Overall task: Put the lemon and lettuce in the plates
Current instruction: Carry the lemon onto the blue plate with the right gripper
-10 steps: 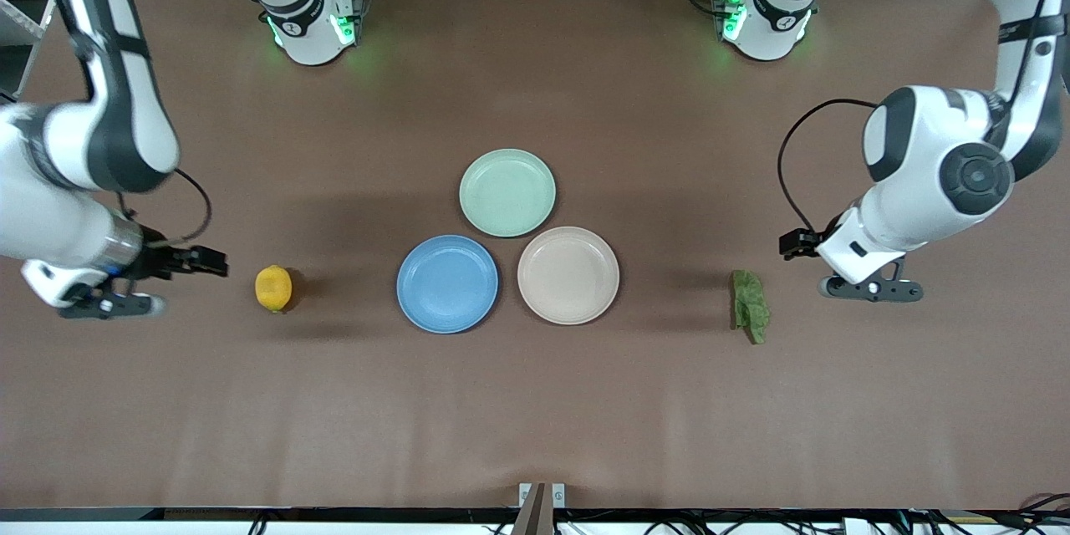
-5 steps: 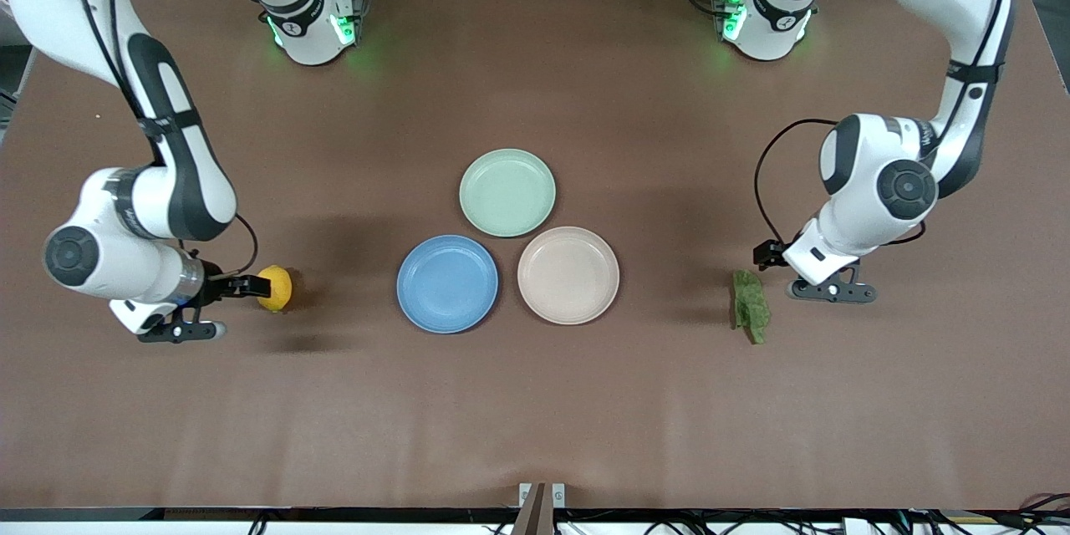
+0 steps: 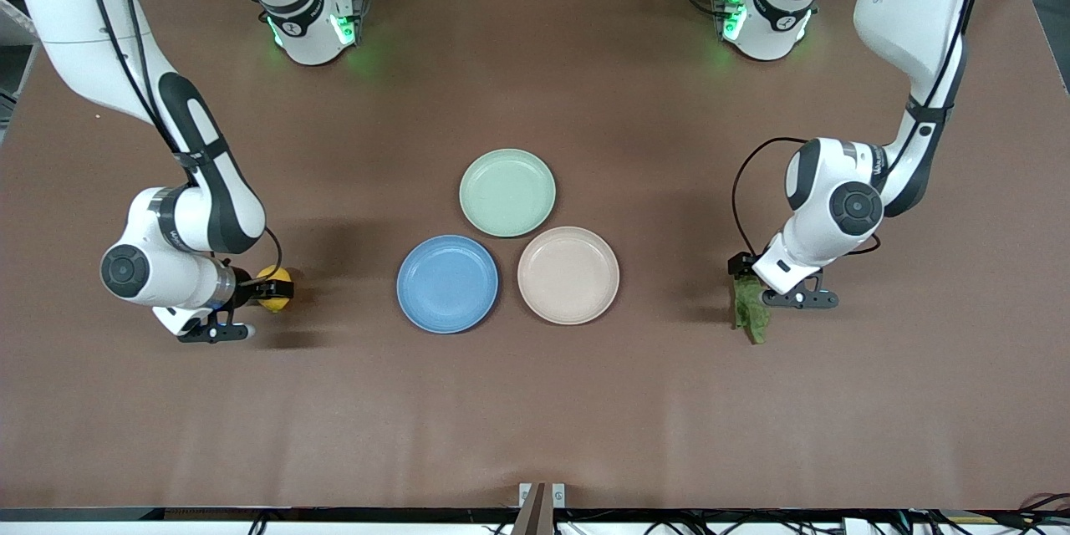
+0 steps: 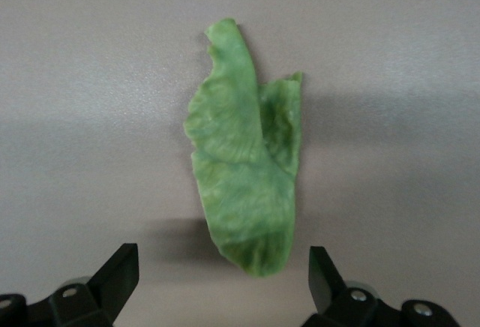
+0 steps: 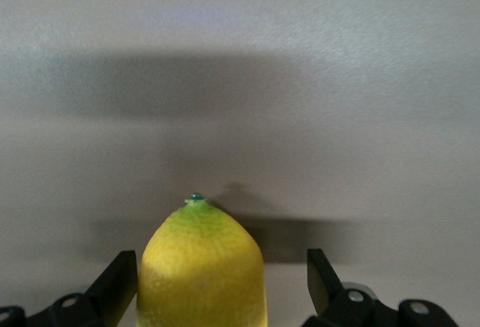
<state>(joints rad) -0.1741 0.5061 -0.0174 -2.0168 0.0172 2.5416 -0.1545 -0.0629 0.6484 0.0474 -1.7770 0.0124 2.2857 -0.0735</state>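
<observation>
Two grippers down low now, I see both spread wide: right gripper (image 5: 217,286) straddling the yellow lemon (image 3: 276,287) at its table end, left gripper (image 4: 225,286) over the crinkled green lettuce (image 3: 751,308). Both have closed in since a second ago; blue plate (image 3: 447,284) and beige plate (image 3: 568,275) sit bare.

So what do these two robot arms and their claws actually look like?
Both arms are glossy white with dark grey or black bands at the rounded joints and a round dark cap on the wrist joint. A thin black cable loops beside each wrist. The bases glow green. The left gripper and right gripper each carry two black, wedge-shaped fingers with small silver screws.
</observation>
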